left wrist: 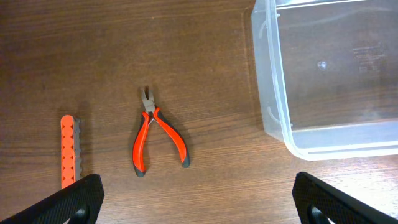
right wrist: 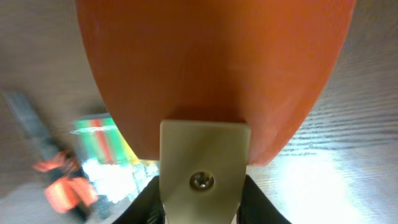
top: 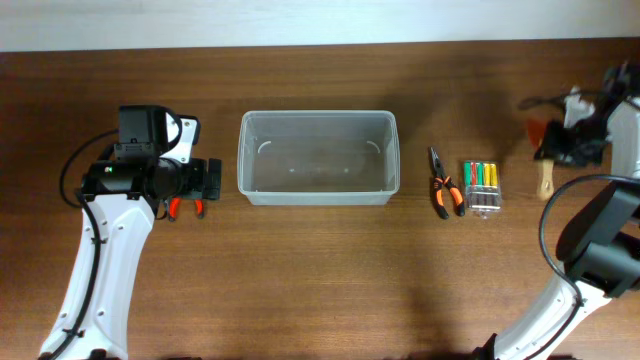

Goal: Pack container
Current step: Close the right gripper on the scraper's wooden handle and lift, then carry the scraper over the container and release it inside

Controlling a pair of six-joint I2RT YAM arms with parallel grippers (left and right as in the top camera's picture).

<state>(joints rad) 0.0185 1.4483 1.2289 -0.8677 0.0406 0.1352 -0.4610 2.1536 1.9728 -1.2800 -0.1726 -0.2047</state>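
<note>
The container, a translucent clear-greyish bin, stands empty at the middle of the table; its corner also shows in the left wrist view. My left gripper is open and empty, just left of the bin, above red-handled pliers and an orange toothed strip. My right gripper is at the far right, shut on an orange-bladed scraper with a pale handle.
Orange-and-black pliers and a clear case of small coloured screwdrivers lie right of the bin. They show blurred in the right wrist view, the pliers left of the screwdrivers. Black cables run beside both arms.
</note>
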